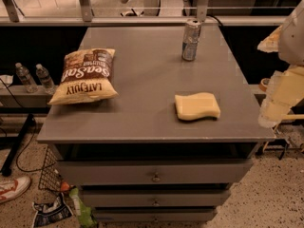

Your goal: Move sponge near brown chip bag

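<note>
Sponge (197, 106) lengthwise left-right; tool (271, 109) right of table (142, 70)

— What's at the back of that grey table (142, 127)?
— A can (191, 41), upright, maybe dented. Two water bottles (45, 78) stand on the ledge left, with a shoe (13, 188) on the floor below. The gripper (273, 109) hangs just off the table's right edge.

Pale yellow sponge (197, 106); brown chip bag (85, 75); grey table (142, 65); cream claw (273, 109) at right edge

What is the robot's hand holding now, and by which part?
Nothing. The hand hangs beyond the edge of the table, apart from the sponge, which lies flat on it.
</note>
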Robot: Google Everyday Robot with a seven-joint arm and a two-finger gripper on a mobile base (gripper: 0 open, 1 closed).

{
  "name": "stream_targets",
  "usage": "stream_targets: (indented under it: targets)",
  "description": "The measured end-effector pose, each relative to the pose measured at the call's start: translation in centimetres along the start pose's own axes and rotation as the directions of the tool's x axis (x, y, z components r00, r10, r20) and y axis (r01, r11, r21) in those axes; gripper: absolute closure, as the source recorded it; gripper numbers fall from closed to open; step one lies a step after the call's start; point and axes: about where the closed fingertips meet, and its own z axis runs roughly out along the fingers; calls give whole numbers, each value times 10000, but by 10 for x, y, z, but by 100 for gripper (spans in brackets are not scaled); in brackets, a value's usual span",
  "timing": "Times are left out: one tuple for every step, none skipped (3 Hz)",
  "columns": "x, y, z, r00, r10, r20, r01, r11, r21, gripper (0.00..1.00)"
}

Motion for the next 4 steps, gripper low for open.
stream_targets:
  targets:
    - [0, 0, 0, 10000, 0, 1, 0, 10000, 2, 0]
    - [-3, -4, 14, 9981, 379, 485, -362, 9987, -370, 0]
    - [-21, -15, 59, 9891, 358, 1428, -182, 9923, -1229, 0]
    - [-42, -23, 99, 9836, 44, 1805, 273, 9846, -1726, 0]
